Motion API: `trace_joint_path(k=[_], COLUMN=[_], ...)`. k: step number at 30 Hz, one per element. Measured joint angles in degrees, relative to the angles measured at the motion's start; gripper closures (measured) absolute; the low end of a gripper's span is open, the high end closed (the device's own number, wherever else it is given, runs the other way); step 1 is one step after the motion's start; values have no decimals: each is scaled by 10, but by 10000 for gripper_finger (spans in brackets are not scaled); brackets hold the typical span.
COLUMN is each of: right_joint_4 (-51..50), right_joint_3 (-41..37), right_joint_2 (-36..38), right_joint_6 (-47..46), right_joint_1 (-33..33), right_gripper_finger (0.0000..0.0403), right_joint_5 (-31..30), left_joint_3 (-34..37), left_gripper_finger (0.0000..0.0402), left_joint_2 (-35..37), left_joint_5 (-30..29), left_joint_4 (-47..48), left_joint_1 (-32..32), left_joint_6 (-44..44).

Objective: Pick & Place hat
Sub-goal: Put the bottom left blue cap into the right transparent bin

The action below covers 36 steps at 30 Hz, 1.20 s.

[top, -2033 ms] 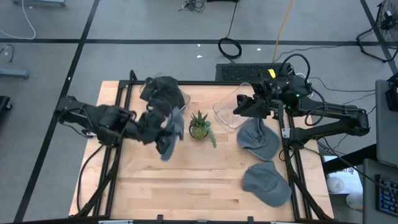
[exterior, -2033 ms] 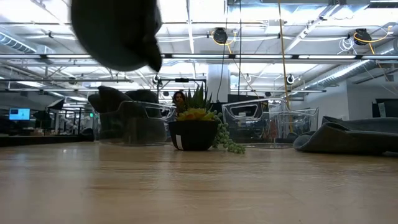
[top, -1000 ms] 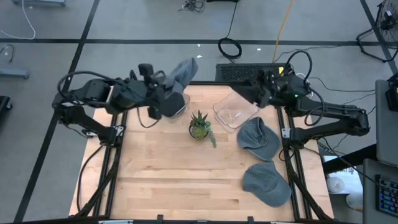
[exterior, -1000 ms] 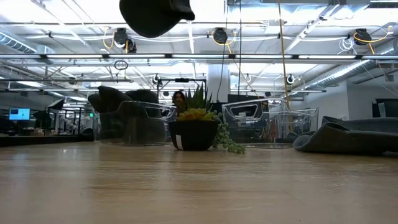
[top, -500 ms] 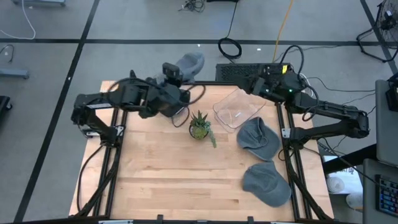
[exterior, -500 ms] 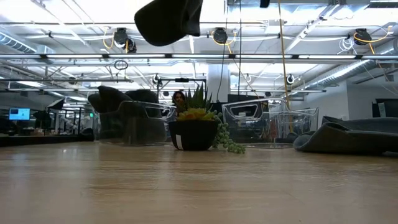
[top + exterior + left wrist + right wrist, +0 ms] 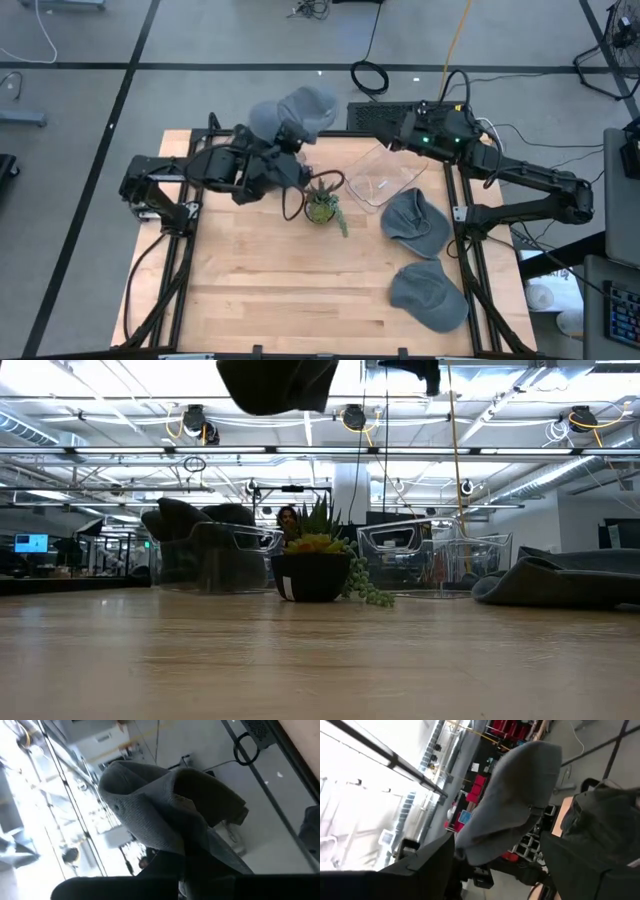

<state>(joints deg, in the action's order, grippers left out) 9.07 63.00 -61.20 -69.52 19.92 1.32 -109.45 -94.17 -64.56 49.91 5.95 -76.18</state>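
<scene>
The left claw (image 7: 285, 135) is clamped on a grey cap (image 7: 297, 110), holding it high in the air over the far edge of the worktop (image 7: 290, 300), just beyond the small potted succulent (image 7: 321, 203). In the left wrist view the cap (image 7: 165, 815) hangs folded from the dark fingers (image 7: 165, 870). The right claw (image 7: 385, 120) hovers spread wide and empty above the clear plastic bin (image 7: 380, 177), facing the lifted cap. Two more grey caps (image 7: 413, 221) (image 7: 430, 295) lie flat on the right side of the worktop. Another clear bin (image 7: 215, 555) holding dark hats stands left of the plant.
</scene>
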Motion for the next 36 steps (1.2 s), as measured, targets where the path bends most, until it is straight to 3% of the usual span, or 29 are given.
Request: trace_joint_path(k=[6, 13, 24, 36], right_joint_4=[-7, 0, 38, 1], right_joint_3=[0, 0, 0, 0], right_joint_2=[-4, -8, -13, -27], right_joint_6=[-54, -93, -99, -153], right_joint_1=[0, -10, -42, -69], right_gripper_finger=[122, 122, 122, 128], right_joint_5=[2, 2, -21, -31], left_joint_3=[0, 0, 0, 0], left_gripper_finger=[401, 401, 401, 401], left_joint_2=[0, 0, -38, -65], left_joint_5=[19, 61, 89, 83], left_joint_4=[-55, -102, -108, -137], left_joint_1=[14, 16, 15, 11], left_joint_6=[-78, -111, -125, -120])
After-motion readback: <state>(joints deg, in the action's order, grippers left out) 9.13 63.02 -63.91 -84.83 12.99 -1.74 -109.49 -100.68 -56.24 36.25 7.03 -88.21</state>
